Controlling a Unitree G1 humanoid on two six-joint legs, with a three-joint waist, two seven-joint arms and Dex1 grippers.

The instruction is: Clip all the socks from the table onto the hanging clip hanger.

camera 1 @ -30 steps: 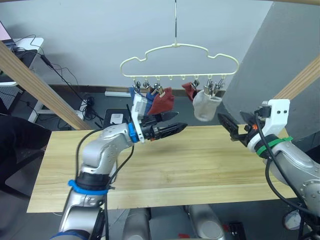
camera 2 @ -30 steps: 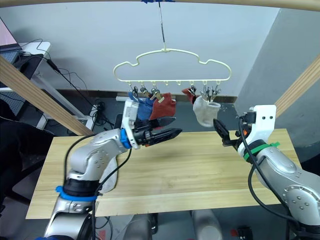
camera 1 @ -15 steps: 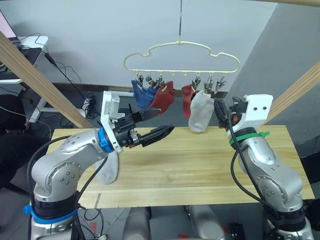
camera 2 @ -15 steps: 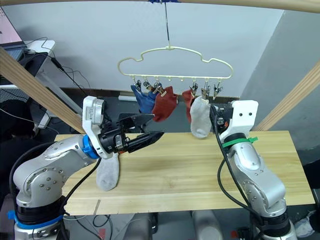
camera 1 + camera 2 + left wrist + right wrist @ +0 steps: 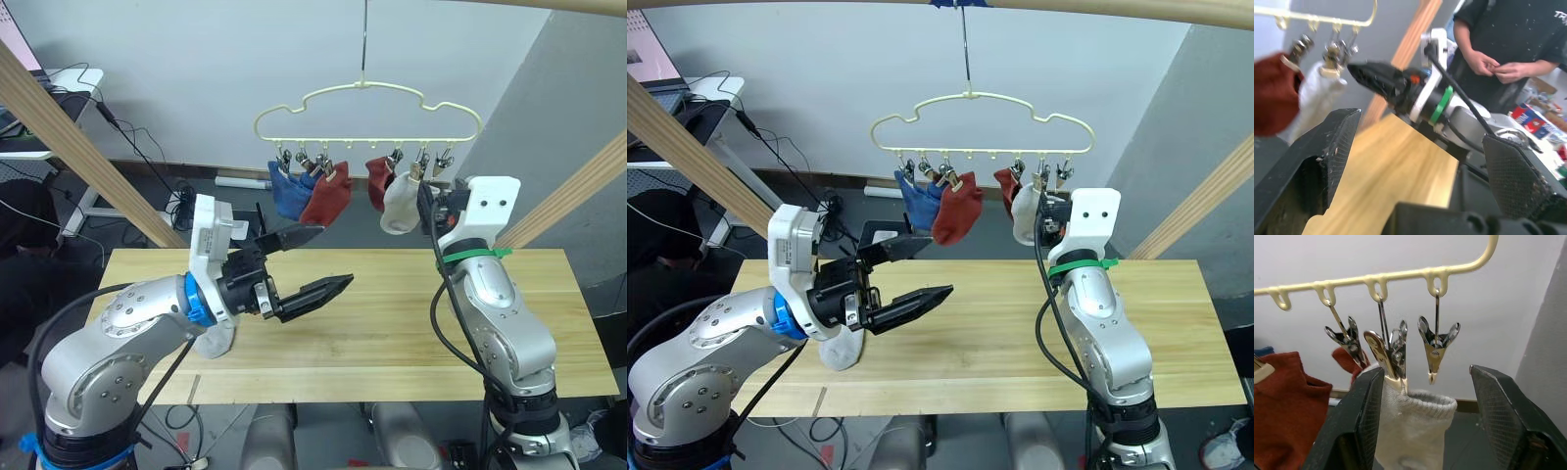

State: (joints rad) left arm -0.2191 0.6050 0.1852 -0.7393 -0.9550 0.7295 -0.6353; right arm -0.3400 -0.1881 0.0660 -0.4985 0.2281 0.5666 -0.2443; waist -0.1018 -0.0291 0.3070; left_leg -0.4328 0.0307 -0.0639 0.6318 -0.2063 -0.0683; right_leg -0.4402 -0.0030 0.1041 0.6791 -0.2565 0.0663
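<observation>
- Overhead, the cream clip hanger [image 5: 367,110] hangs by its metal hook above the table's far edge, with silver clips along its bottom bar.
- Clipped on it, counted: two blue socks [image 5: 285,191] bunched together at the left end, one rust red sock [image 5: 327,196] just beside them, a second rust red sock [image 5: 378,186] right of centre, and one light grey sock [image 5: 398,207] touching that one. Five hung in all; the two blue ones overlap and are hard to separate.
- One more light grey sock [image 5: 216,336] lies on the table [image 5: 392,323] near its front-left corner, largely hidden behind the left forearm; only its lower part is visible.
- Left gripper [image 5: 312,264]: fingers wide apart, empty, held above the table's left half, pointing toward the right arm.
- Right gripper [image 5: 1427,426]: fingers apart, nothing between them, raised just before the grey sock's cuff and the clips at the hanger's right end. In the right wrist view one clip [image 5: 1436,347] hangs bare beside the clip gripping the grey sock.
- A person in a black T-shirt [image 5: 1513,44] stands behind the right arm, hands together, cut off at the top edge in the left wrist view.
</observation>
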